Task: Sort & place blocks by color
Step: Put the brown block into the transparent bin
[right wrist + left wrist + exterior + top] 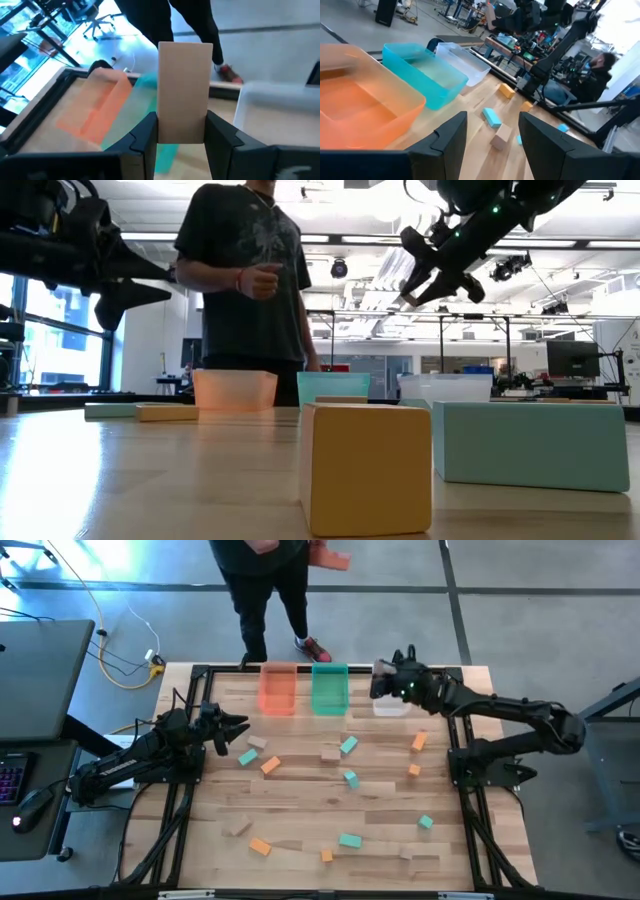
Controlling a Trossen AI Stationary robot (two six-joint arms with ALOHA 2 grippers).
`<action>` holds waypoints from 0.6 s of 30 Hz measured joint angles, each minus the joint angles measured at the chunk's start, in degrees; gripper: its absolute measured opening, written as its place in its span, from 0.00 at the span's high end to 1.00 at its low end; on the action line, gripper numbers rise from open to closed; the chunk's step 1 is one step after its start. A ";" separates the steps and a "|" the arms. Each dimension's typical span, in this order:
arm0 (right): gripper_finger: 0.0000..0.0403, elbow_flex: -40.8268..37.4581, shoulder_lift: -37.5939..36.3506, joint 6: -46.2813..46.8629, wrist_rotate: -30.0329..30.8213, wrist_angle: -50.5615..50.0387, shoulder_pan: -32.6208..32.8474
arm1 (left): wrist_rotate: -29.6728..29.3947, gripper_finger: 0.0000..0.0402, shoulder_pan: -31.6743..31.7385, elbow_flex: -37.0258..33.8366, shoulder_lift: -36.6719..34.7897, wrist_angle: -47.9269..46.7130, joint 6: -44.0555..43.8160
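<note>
Table (pixel 300 810) first: three trays at the far edge, orange tray (pixel 278 688), green tray (pixel 329 688), clear tray (pixel 392 705). You're mid-delivery w/ the right gripper (pixel 181 131): fingers clamped on a tan block (pixel 184 90), held upright in the air by the clear tray, probably just short of it; hard to judge from above. Next: centre over the clear tray, lower, release. Left gripper (pixel 492 132) hangs near the orange tray, fingers apart, empty. Other blocks (pixel 348 745) lie scattered on the table, unsorted.
</note>
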 joint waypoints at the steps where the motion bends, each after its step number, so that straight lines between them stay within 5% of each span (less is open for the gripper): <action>1: 0.74 0.01 0.00 -1.35 -0.84 0.75 -1.15 | 0.00 0.58 -0.01 0.00 0.01 0.03 -0.85; 11: 0.74 8.66 0.22 -11.81 -3.90 -9.81 -10.32 | -0.45 0.58 -0.02 -0.01 0.01 0.05 -4.78; 18: 0.74 14.57 0.77 -8.67 -4.69 -22.28 -13.43 | -2.16 0.58 -0.01 -0.01 0.00 0.05 -4.79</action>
